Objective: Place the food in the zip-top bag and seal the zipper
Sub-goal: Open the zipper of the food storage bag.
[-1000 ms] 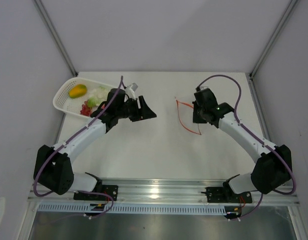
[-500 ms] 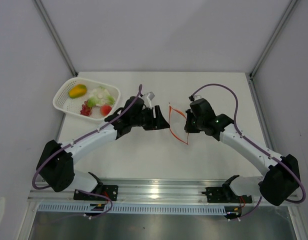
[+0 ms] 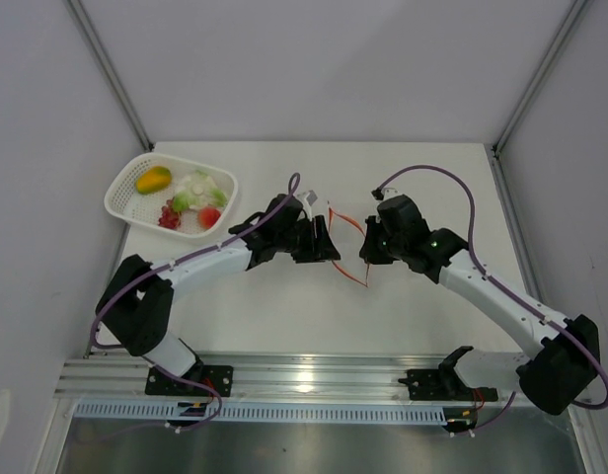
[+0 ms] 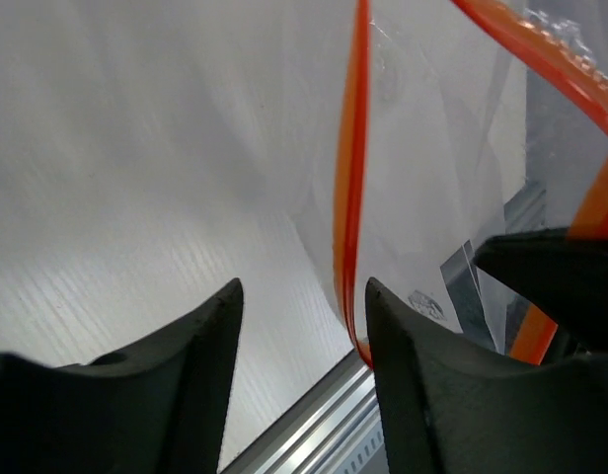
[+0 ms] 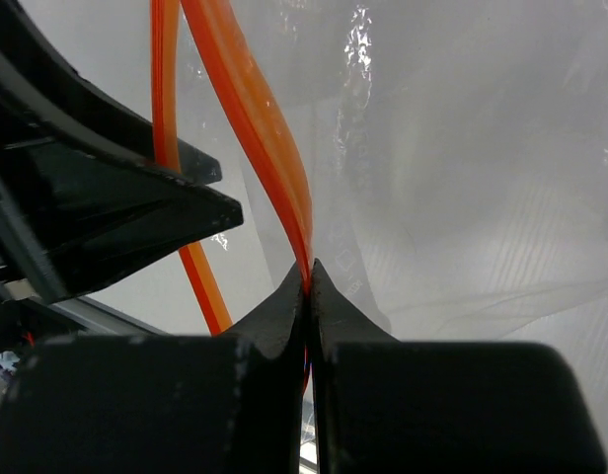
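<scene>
The clear zip-top bag (image 3: 345, 242) hangs at the table's middle, its red-orange zipper strip (image 3: 336, 214) open in a loop. My right gripper (image 3: 369, 249) is shut on one side of the strip (image 5: 284, 158), pinched at the fingertips (image 5: 307, 269). My left gripper (image 3: 324, 243) is open at the bag's mouth. The other side of the strip (image 4: 348, 197) runs between its jaws, close against the right finger (image 4: 413, 346). The food lies in the basket: mango (image 3: 153, 180), white-and-green vegetable (image 3: 195, 190), red grapes (image 3: 169, 216), red-orange fruit (image 3: 209, 215).
The white mesh basket (image 3: 121, 202) stands at the back left of the table. Grey walls close the back and sides. An aluminium rail (image 3: 314, 375) runs along the near edge by the arm bases.
My left gripper has swung right from the basket to the bag's mouth. My right gripper has carried the bag a little left toward the middle.
</scene>
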Robot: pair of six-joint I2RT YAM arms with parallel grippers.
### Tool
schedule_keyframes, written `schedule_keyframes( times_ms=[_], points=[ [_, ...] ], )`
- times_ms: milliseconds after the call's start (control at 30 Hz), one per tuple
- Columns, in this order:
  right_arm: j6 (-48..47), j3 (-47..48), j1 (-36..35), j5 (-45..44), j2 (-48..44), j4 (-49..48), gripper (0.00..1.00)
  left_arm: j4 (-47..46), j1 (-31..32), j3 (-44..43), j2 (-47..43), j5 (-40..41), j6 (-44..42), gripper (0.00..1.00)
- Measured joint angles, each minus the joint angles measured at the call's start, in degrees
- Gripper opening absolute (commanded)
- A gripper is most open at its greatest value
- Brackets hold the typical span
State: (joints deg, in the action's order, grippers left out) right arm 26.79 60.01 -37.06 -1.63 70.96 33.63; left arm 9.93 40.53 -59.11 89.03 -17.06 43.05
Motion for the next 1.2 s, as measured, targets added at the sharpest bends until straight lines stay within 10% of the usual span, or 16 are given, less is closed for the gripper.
schedule_keyframes(
  times_ms=[233, 400, 667, 733, 767, 1200],
  points=[
    [0.20, 0.61, 0.00, 0.02, -1.42, 0.37, 0.06, -0.28, 0.55, -0.15, 1.73, -0.31, 0.98, 0.02],
    [0.24, 0.90, -0.02, -0.52, -1.09, 0.87, 0.27, 0.61, 0.68, -0.28, 1.60, -0.35, 0.39, 0.01],
    [-1.88, 5.42, -0.13, -3.32, 2.27, 4.00, 0.33, 5.53, 0.83, -0.46, -2.05, 2.95, -2.43, 0.01],
    [-2.54, 7.30, -0.20, -3.56, 3.82, 4.37, 0.22, 6.36, 0.96, -0.76, -2.78, 3.54, -3.15, 0.01],
    [-2.73, 7.85, -0.31, -3.56, 4.35, 4.37, 0.00, 6.80, 1.03, -0.92, -2.95, 3.76, -3.56, 0.01],
    [-4.13, 10.56, -4.11, -2.54, 8.22, 1.99, 0.00, 13.51, -2.95, -0.24, -7.41, 9.44, -7.69, 0.01]
  ],
)
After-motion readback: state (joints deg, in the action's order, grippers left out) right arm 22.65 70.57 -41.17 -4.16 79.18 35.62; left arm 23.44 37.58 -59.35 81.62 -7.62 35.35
